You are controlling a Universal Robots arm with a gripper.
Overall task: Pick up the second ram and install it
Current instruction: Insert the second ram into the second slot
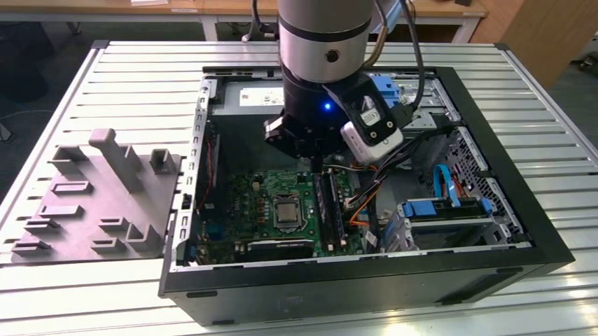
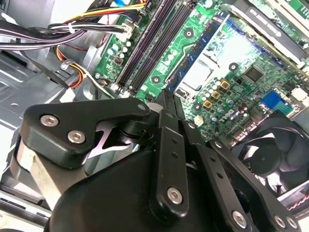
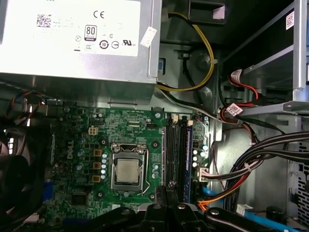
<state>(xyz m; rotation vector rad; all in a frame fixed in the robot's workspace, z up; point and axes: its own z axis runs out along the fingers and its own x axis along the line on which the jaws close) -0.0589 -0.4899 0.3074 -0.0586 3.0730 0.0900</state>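
Observation:
My gripper (image 1: 318, 164) hangs inside the open computer case, just above the far end of the memory slots (image 1: 327, 203) on the green motherboard (image 1: 252, 203). In both wrist views the black fingers (image 2: 166, 104) stand pressed together, shut, with the end of a thin ram stick between them. The gripper (image 3: 166, 192) shows at the end of the slots (image 3: 176, 150), which run as long dark strips beside a blue one (image 3: 189, 145). The stick in my fingers is the second ram. The slots (image 2: 149, 43) lie a short way beyond the fingertips.
The processor socket (image 3: 129, 170) sits beside the slots. The grey power-supply box (image 3: 77, 38) fills the case's far end, and cable bundles (image 3: 251, 159) run on the slots' other side. A fan (image 2: 270, 154) is close by. A grey holder fixture (image 1: 103, 196) lies outside the case at the exterior view's left.

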